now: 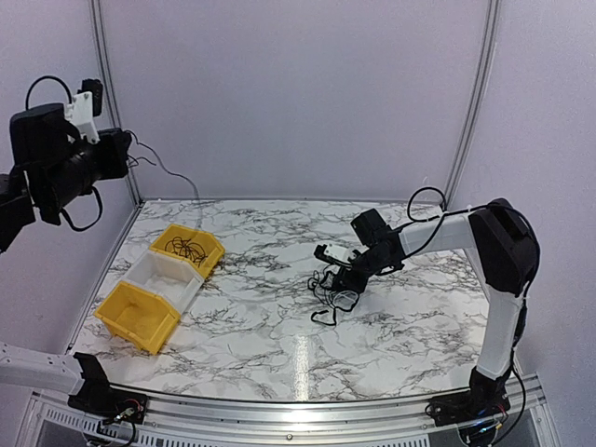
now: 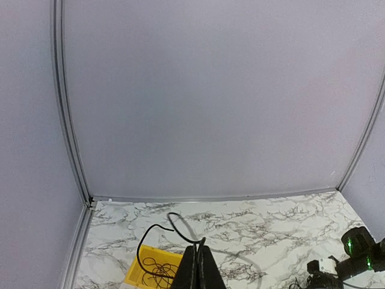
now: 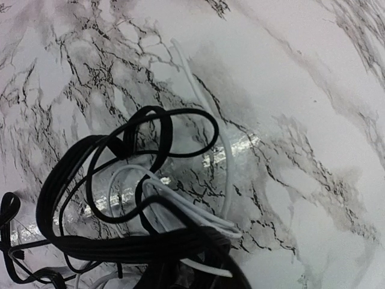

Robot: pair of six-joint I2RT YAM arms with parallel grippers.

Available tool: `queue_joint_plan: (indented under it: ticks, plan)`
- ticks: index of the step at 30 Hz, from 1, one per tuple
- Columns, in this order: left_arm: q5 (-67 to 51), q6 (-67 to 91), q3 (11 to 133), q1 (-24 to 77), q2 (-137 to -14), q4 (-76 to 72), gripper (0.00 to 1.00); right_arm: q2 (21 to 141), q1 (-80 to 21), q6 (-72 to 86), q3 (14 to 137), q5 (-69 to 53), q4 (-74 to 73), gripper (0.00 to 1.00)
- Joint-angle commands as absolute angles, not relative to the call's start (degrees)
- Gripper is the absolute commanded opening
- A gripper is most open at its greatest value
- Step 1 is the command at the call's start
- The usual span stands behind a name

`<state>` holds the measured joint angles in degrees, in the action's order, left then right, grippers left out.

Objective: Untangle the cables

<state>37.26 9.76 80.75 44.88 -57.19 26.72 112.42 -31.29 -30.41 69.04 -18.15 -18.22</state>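
Cables lie clumped mid-table, touching the right gripper at its 6 o'clock, jaw state indiscernible; left gripper, pinching one strand from the bin, hangs well apart at 9 o'clock.

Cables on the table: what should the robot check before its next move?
1. Left pincer pinching the thin cable: ok.
2. Thin cable lifted out of the far yellow bin: not ok, it trails down into it.
3. Right pincer down at the clump: ok.
4. Right pincer's grip on it: cannot tell.
5. Clump loosened: not ok, its loops thread through each other.
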Motion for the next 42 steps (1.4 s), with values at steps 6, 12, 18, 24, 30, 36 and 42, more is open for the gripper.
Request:
queue_joint_plan:
  ticks: [6, 12, 18, 24, 30, 36, 42]
  plan:
    - [44.5, 2.5, 90.6, 44.6, -54.1, 32.0, 0.00, 115.0, -28.4, -30.0, 68.2, -11.4, -22.6, 0.22]
    - [43.7, 2.4, 91.0, 44.6, -54.0, 32.8, 0.00, 112.3, -28.4, -30.3, 68.7, -12.6, -23.4, 0.30]
    - [40.7, 3.6, 90.0, 44.6, -54.6, 33.1, 0.00, 105.1, -28.3, -31.7, 72.8, -18.3, -31.7, 0.54]
    - [35.9, 7.5, 85.2, 44.6, -57.4, 33.0, 0.00, 94.6, -28.4, -36.0, 73.4, -25.5, -38.7, 0.65]
    - [33.1, 9.1, 81.8, 44.6, -61.9, 32.3, 0.00, 87.3, -28.4, -35.1, 66.7, -33.6, -30.8, 0.66]
    - [34.5, 9.6, 82.8, 44.6, -65.9, 32.0, 0.00, 86.4, -30.1, -35.3, 59.9, -26.0, -21.4, 0.66]
    - [38.5, 6.7, 85.6, 44.6, -65.1, 32.3, 0.00, 88.6, -33.3, -35.1, 58.5, -18.4, -18.5, 0.65]
